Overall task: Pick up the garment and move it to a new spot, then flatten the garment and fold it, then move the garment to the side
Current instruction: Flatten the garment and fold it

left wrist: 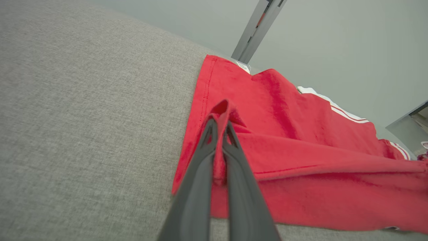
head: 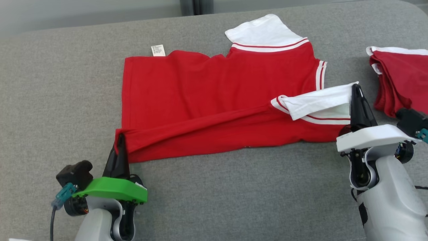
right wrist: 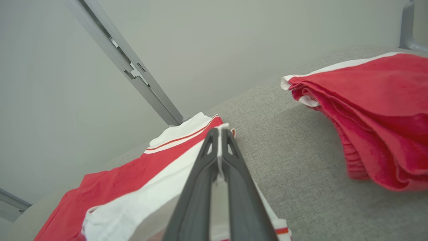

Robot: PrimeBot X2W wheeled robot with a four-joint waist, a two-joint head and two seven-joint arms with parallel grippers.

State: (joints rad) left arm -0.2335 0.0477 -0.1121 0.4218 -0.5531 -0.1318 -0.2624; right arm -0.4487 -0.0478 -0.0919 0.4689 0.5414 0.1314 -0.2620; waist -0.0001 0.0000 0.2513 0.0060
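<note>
Mid-fold, looked like: left gripper (head: 120, 138) was pinched shut on the red garment (head: 200, 90)'s near hem corner, right gripper (head: 356, 87) clamped on its white edge. Next they'd probably let go of that near edge together.

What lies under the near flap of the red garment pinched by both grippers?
More of the red garment: its lower layer, lying on the grey padded surface. The left gripper and right gripper pinch the flap's ends. Anything beneath the lower layer is covered.

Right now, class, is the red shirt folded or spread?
Partly folded: shirt near edge doubled over, pinched by left fingers and right fingers.
</note>
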